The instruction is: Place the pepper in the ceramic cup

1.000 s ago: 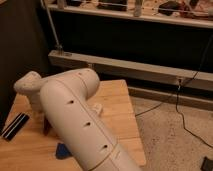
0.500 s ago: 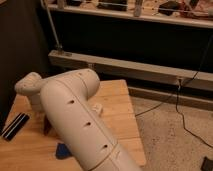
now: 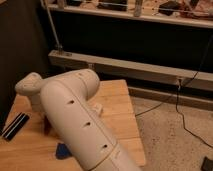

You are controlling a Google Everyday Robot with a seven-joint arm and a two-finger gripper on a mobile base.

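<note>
My white arm (image 3: pixel 75 120) reaches across the wooden table (image 3: pixel 117 100) from the bottom middle to the left, and its wrist (image 3: pixel 30 87) bends down towards the tabletop. The gripper is below that wrist, behind the arm, and it is closing. What it holds, if anything, is hidden. A small dark red sliver (image 3: pixel 47 125) shows against the arm's left edge; it may be the pepper. The ceramic cup is hidden.
A flat black bar with a pale stripe (image 3: pixel 15 126) lies at the table's left edge. A blue piece (image 3: pixel 62 150) peeks out by the arm near the front. A small white object (image 3: pixel 96 107) sits mid-table. Right of the table a cable (image 3: pixel 185 120) crosses the speckled floor.
None visible; the arm stays where it was, and the gripper is hidden in every frame.
</note>
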